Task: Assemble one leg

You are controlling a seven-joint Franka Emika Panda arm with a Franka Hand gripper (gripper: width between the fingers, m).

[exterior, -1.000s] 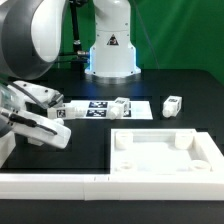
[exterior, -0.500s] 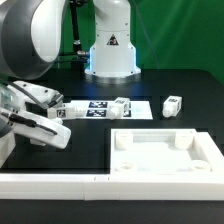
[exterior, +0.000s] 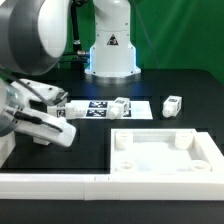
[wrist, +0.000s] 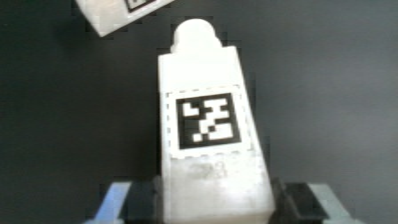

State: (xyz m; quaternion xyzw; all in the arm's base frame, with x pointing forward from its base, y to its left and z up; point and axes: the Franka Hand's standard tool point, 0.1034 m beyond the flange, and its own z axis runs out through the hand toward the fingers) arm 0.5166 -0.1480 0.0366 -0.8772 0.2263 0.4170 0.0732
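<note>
My gripper (exterior: 28, 120) is at the exterior view's left, above the black table, shut on a leg (exterior: 55, 134), a white oblong block that sticks out toward the exterior view's right. In the wrist view the leg (wrist: 210, 110) lies lengthwise between my fingers (wrist: 125, 200), its marker tag facing the camera and its narrow end pointing away; my gripper (wrist: 210, 203) clamps its wide end. Three more legs (exterior: 119, 106) (exterior: 173, 104) lie farther back. The large flat white panel (exterior: 165, 152) with round corner sockets lies at the exterior view's right front.
The marker board (exterior: 97, 110) lies flat behind the held leg; another leg's end shows in the wrist view (wrist: 128, 12). The arm's white base (exterior: 111, 50) stands at the back. A white rail (exterior: 50, 184) runs along the front edge.
My gripper with the leg has shifted slightly toward the exterior view's right and a little higher. Nothing else moved.
</note>
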